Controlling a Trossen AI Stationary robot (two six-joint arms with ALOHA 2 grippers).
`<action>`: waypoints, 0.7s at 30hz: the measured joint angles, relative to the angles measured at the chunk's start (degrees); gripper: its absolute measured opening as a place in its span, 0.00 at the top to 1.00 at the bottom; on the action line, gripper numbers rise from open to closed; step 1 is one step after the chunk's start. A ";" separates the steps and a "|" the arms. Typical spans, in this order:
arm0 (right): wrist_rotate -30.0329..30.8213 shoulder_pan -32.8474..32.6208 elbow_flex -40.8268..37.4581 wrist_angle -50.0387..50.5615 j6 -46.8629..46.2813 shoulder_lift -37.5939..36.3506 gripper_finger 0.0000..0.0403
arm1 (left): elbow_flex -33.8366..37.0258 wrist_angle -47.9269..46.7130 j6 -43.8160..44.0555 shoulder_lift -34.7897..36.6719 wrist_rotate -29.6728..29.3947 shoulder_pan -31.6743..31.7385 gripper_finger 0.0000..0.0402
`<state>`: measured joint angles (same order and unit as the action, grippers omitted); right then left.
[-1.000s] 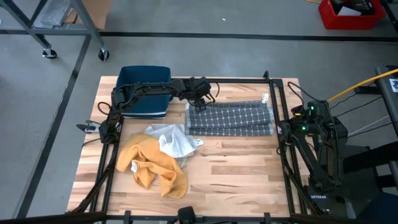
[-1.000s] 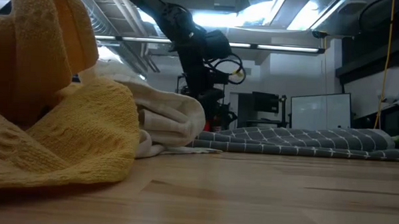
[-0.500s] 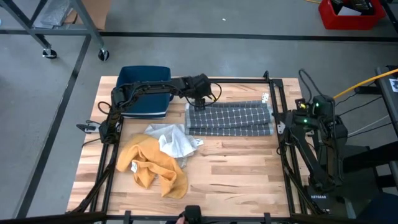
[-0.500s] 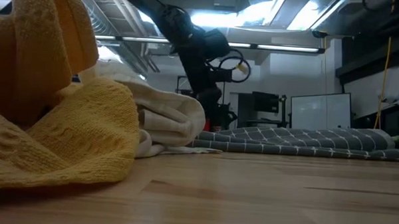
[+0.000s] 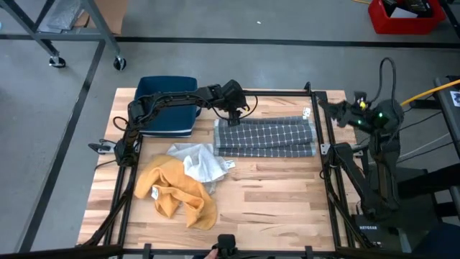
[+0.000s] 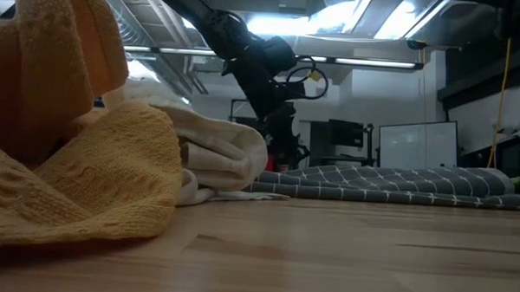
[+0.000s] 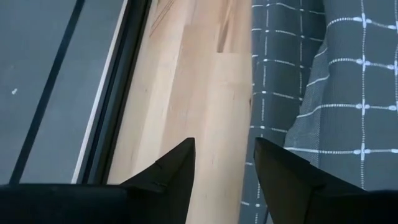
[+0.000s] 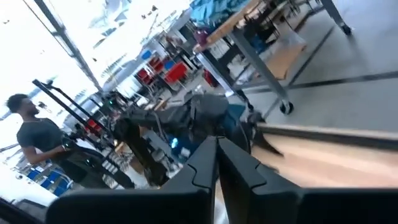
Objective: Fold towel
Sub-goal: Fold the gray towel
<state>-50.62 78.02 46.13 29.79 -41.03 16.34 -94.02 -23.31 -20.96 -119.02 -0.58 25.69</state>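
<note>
A grey checked towel [image 5: 266, 137] lies folded into a long band on the far half of the table; in the low view the grey towel [image 6: 389, 185] shows as a flat strip. My left gripper [image 5: 232, 108] hovers open over the towel's far left corner. In the left wrist view my left gripper [image 7: 222, 155] stands above bare wood just beside the towel's edge [image 7: 298, 118], touching nothing. My right gripper [image 5: 327, 106] is shut and raised off the table's far right corner, pointing toward the left; its shut fingers [image 8: 216, 155] look level across the room.
A crumpled yellow towel [image 5: 176, 188] and a white cloth [image 5: 198, 162] lie on the near left part of the table. A dark blue bin [image 5: 169, 104] sits at the far left corner. Black frame rails [image 5: 327, 165] run along both sides. A person [image 8: 37, 143] stands in the room beyond.
My right arm has risen from its rest pose and swung toward the table's far edge, its gripper now pointing left. My left gripper has lifted a little and moved slightly to the right. The grey towel has stayed in place.
</note>
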 joint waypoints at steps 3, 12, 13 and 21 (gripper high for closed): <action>-2.92 -0.04 0.00 -5.22 -0.98 4.89 0.97 | 0.00 -0.08 0.90 0.00 0.01 -0.04 0.63; -4.37 -7.60 -0.02 -7.25 6.24 15.62 0.98 | 0.00 -0.06 2.61 0.00 0.00 -0.08 0.63; -3.48 -9.45 -0.02 -8.13 7.11 16.37 0.98 | 0.00 -0.04 2.59 0.00 0.00 -0.07 0.63; 2.50 -25.66 -0.02 -17.59 10.49 24.48 0.98 | 0.00 -0.14 3.18 0.00 0.00 -0.09 0.63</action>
<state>-48.12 52.36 46.11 12.20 -30.53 40.82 -94.02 -23.45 -17.78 -119.02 -0.58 25.61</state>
